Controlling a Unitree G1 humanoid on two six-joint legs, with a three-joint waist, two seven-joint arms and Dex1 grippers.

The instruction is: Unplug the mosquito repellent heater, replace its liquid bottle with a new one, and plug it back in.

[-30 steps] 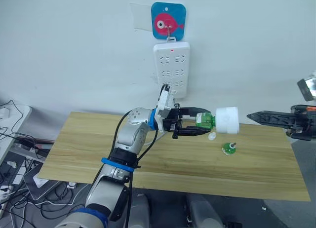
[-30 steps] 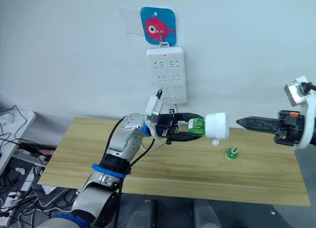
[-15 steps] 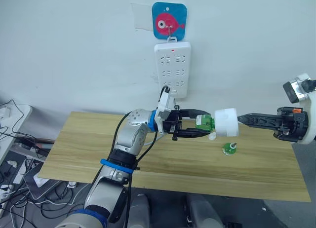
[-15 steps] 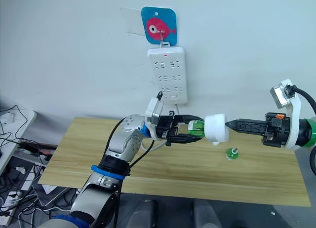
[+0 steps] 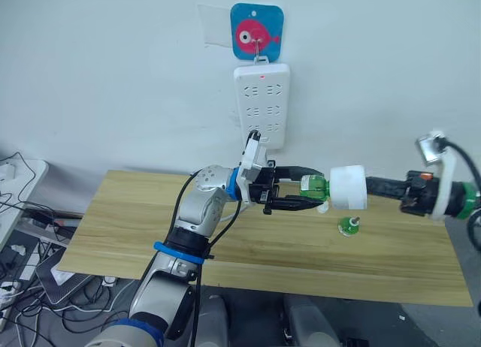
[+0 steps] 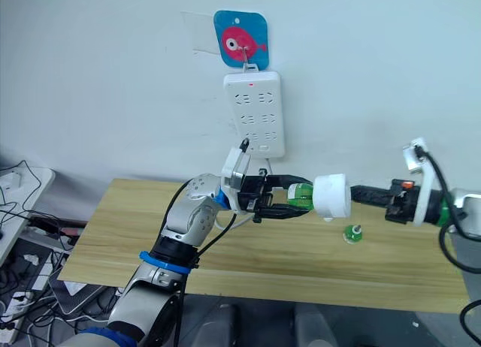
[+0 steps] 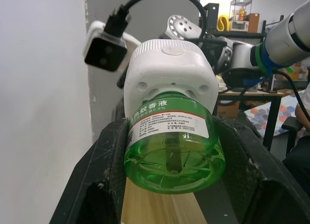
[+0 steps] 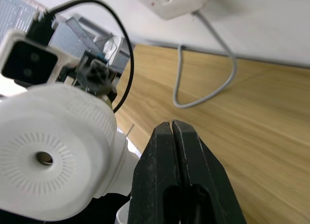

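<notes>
Left gripper (image 5: 304, 196) is pinching the green liquid bottle (image 5: 313, 185), holding the mosquito repellent heater (image 5: 348, 187) sideways above the table (image 5: 128, 227). I'm bringing the right gripper (image 6: 355, 194), fingers pressed together, to the heater's 3 o'clock end, along its long axis.

The mosquito repellent heater (image 5: 347, 187) hangs above the table (image 5: 150, 234), below the power strip (image 5: 262, 105); a bottle (image 5: 347, 226), perhaps, stands beneath.
</notes>
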